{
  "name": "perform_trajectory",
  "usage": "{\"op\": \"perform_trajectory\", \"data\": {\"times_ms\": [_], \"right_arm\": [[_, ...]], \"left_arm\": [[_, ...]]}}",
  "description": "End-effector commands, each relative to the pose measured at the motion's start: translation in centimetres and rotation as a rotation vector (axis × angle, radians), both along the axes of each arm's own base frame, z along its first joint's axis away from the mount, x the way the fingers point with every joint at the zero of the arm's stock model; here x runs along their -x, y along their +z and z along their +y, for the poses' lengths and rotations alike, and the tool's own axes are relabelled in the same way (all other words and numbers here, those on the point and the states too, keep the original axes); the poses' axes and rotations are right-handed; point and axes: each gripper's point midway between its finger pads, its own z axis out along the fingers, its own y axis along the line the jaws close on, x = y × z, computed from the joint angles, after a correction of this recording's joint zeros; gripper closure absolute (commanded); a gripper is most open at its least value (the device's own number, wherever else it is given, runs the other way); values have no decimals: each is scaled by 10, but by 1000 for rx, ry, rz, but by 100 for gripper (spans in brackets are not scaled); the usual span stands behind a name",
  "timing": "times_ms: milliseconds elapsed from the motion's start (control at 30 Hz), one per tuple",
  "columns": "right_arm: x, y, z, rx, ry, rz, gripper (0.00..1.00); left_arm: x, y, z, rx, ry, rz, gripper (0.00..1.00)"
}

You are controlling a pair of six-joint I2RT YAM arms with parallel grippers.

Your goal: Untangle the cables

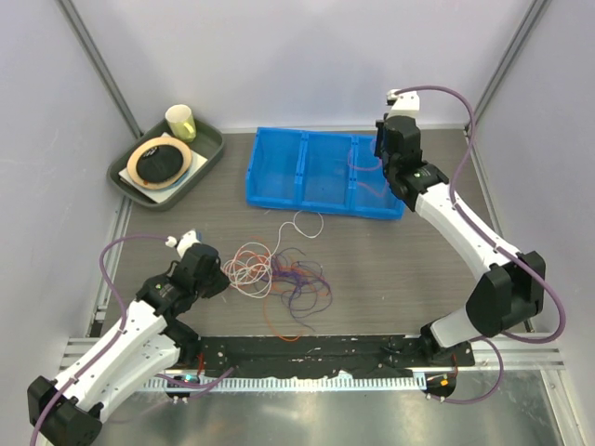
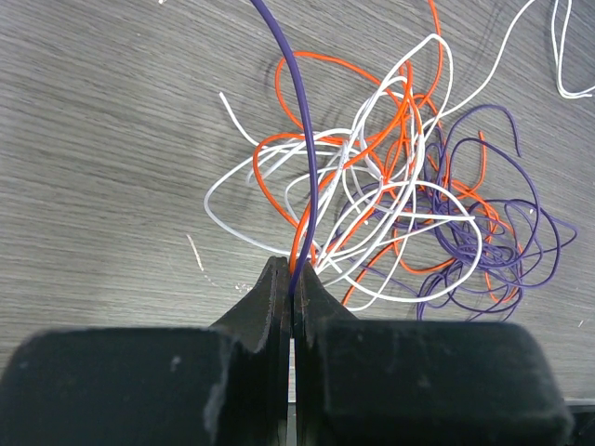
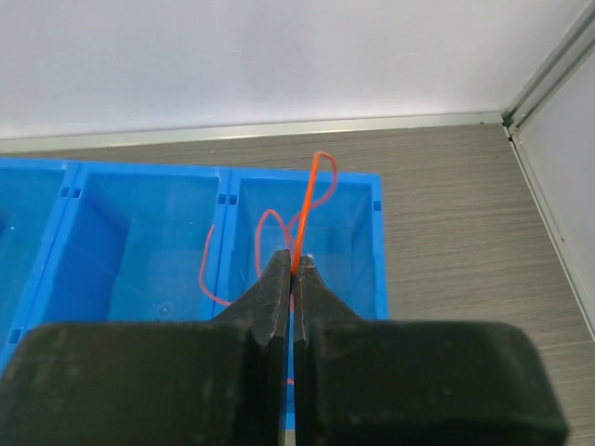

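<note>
Two pinches: left gripper [image 2: 293,271] clamps purple cable [image 2: 299,121], right gripper [image 3: 293,262] orange cable [image 3: 307,209] over blue bin [image 3: 139,168]; purple should be drawn slowly, not dragging the tangle [image 2: 400,214].

Table [image 1: 400,269]: the cable tangle [image 1: 284,274] lies at 6 o'clock of centre, near the front edge. The three-compartment bin [image 1: 297,203] sits at 12 o'clock, behind the tangle, with one cable loop [image 1: 307,223] between them. The tray [image 1: 212,153] is at 10 o'clock, left of the bin, and holds a cup [image 1: 181,121] at its far corner. The left gripper [image 1: 221,282] is at the tangle's 9 o'clock, pinching a strand. The right gripper [image 1: 383,177] hangs over the bin's right compartment, pinching a lone cable [image 3: 307,200].
</note>
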Motion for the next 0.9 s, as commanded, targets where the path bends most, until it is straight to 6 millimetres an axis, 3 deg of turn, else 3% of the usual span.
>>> {"op": "perform_trajectory", "data": {"times_ms": [0,133,367,600,700,733,867], "right_arm": [[12,40,-17,-63,-62,-131,99],[11,15,-13,-58,-37,-88,99],[-5,-44,-14,-66,-50,31,99],[-7,-97,-14,-101,-71,135,97],[-5,-110,-14,-115,-88,182,75],[-5,-112,-13,-117,-87,196,63],[1,-91,-7,-142,-55,206,49]], "left_arm": [[-7,7,-3,8,-12,-32,100],[-7,7,-4,10,-18,-28,100],[-6,6,-6,15,-26,-30,100],[-6,7,-8,25,-34,-36,100],[-6,10,-11,38,-46,-44,100],[-7,12,-11,42,-49,-49,100],[-7,16,-15,59,-66,-63,100]]}}
